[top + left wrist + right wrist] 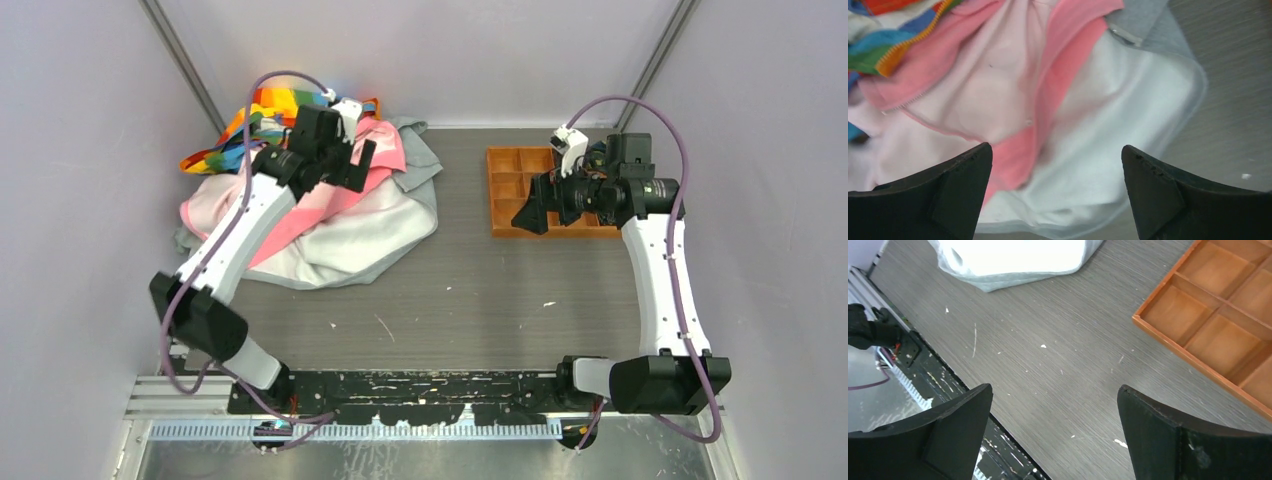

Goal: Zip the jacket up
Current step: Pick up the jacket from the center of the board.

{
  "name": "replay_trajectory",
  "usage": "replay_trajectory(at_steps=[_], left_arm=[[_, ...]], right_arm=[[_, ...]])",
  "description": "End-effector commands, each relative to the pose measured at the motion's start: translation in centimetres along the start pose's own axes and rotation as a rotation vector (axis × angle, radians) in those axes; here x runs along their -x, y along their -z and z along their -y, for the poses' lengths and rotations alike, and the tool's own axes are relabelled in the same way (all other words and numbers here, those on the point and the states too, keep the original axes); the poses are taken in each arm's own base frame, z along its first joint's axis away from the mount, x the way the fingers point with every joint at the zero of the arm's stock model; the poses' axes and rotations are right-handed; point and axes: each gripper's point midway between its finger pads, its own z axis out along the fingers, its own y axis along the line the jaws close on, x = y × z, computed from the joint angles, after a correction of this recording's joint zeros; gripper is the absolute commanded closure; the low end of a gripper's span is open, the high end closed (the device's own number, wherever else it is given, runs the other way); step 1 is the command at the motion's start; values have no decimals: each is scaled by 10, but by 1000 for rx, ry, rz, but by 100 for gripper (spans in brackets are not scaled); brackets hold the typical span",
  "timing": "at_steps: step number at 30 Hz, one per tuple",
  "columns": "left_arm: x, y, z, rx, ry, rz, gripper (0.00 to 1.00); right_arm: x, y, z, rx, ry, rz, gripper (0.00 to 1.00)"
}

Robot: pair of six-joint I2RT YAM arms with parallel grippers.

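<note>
Starting at the near edge, both arms rise from their bases and reach out over the table (pixel 470 300), whose middle stretch shows only scuffs and small white flecks. Further out on the right, the right gripper (pixel 533 212) hangs with its jaws spread wide and nothing between them, by the near-left edge of an orange compartment tray (pixel 510 165). Its wrist view looks down on bare tabletop, so it seems parked well apart from the clothes, leaving room for the other arm.

On the left, the left gripper (pixel 357 165) hovers over a heap of clothing, its jaws also fully apart and empty. Below it lie the grey garment (pixel 350 245), pale lining upward, and the pink garment (pixel 385 150) draped across it.

Farthest back, bunched in the left corner against the wall, is the jacket (pixel 262 112). Its near edge overlaps the pink cloth, and the left wrist view catches only a strip of stripes and orange zipper teeth (pixel 903 47) at the upper left. No slider can be seen. Zipping has likely not begun: the jacket probably has to be pulled free and spread flat first.
</note>
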Motion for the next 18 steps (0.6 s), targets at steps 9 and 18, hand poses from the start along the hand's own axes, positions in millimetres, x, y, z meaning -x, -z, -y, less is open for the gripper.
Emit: replay_trajectory(at_steps=[9,18], left_arm=[[69,-113,-110,141,-350,50,4],[65,-171,-148,199,-439,-19,20]], right_arm=[[16,-28,3,94,-14,79,0],[1,-46,20,80,-63,13,0]])
